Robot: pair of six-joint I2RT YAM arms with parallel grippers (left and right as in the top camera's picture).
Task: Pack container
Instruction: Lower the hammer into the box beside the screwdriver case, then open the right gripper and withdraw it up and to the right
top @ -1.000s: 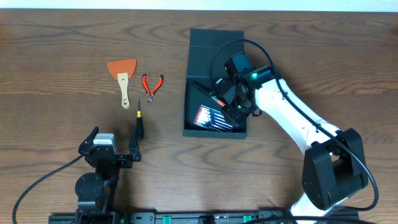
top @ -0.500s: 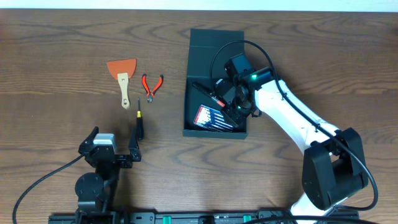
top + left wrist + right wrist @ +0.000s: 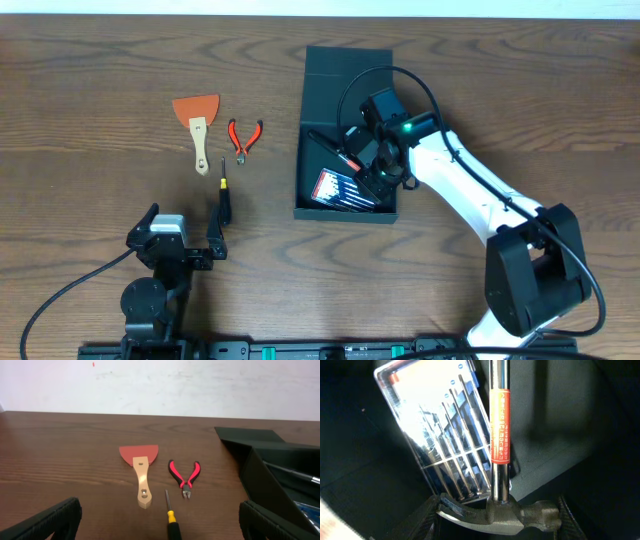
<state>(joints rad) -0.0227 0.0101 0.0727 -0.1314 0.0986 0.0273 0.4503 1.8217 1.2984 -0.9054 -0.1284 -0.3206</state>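
Note:
The dark teal container [image 3: 345,213] stands open at the table's centre, its lid flap [image 3: 345,65] lying flat behind it. Inside lie a clear case of small screwdrivers [image 3: 345,188] and a hammer [image 3: 325,143] with a steel shaft and an orange label. My right gripper [image 3: 368,160] is down in the container. In the right wrist view its jaws [image 3: 498,522] are shut on the hammer's head [image 3: 520,512], over the case [image 3: 435,425]. My left gripper [image 3: 182,228] is open and empty near the front left edge.
On the table left of the container lie an orange scraper with a wooden handle [image 3: 196,110], red-handled pliers [image 3: 243,137] and a black-and-yellow screwdriver [image 3: 224,195]. They also show in the left wrist view: scraper [image 3: 140,460], pliers [image 3: 185,472], screwdriver [image 3: 171,515], container wall [image 3: 260,475].
My right gripper and the hammer have barely moved inside the container. The left arm and the loose tools have not moved.

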